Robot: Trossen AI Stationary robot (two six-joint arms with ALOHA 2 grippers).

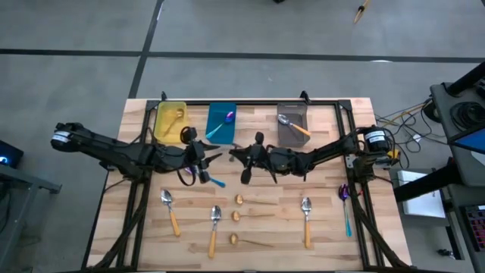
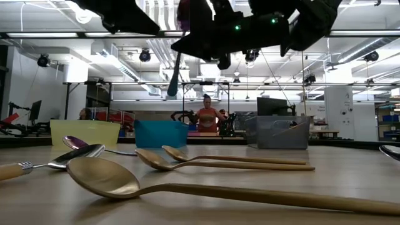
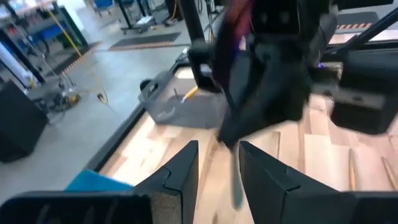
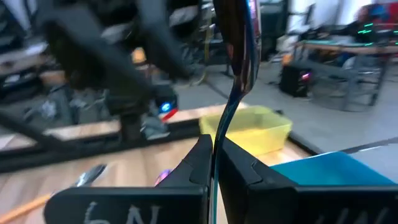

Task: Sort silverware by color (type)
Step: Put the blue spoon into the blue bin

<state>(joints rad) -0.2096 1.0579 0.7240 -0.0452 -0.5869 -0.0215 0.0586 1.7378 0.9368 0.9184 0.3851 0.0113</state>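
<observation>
The right gripper (image 4: 214, 163) is clamped on a purple spoon (image 4: 239, 56) held above mid-table, facing the left gripper (image 3: 217, 168), whose fingers stand apart and empty. Gold spoons (image 1: 254, 201) and orange-handled spoons (image 1: 170, 211) lie on the table (image 1: 326, 235) below.

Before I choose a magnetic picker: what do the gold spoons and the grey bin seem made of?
Gold spoons: probably metal, with a satin gold finish that gives a soft, blurred sheen. Grey bin: likely plastic, with thin, smoky walls, though I can't be sure.
</observation>
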